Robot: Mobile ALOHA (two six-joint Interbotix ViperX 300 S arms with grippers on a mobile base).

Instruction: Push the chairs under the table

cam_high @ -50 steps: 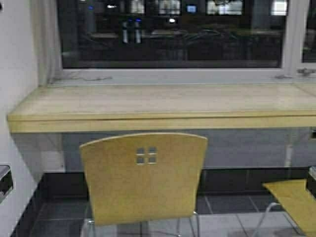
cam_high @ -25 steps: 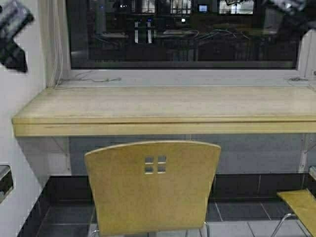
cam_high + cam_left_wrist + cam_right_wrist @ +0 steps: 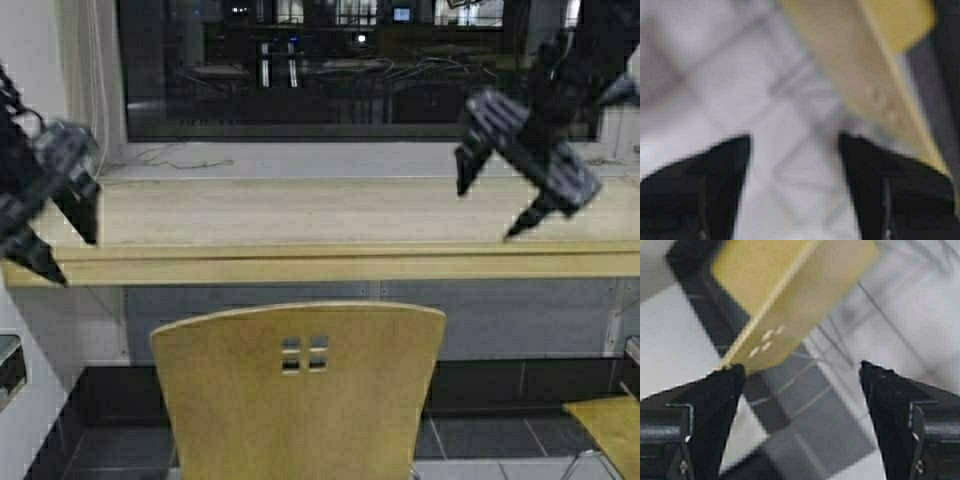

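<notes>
Grippers — left (image 3: 55, 232), right (image 3: 490, 212) — spread wide (empty) above chair (image 3: 297, 390).

High view: you look from above and behind the arms, forward and slightly down, at the table (image 3: 330, 225) under a dark window (image 3: 340, 65), with the near chair (image 3: 300, 385) close below.
Left wrist view: you look past the left gripper (image 3: 795, 150) at pale floor, the chair (image 3: 875, 75) passing close by at a slant.
Right wrist view: you look down between the right gripper (image 3: 802, 372) fingers at the chair (image 3: 785, 295), farther off.
Shared: all three views show the chair with its four cut-outs.
</notes>
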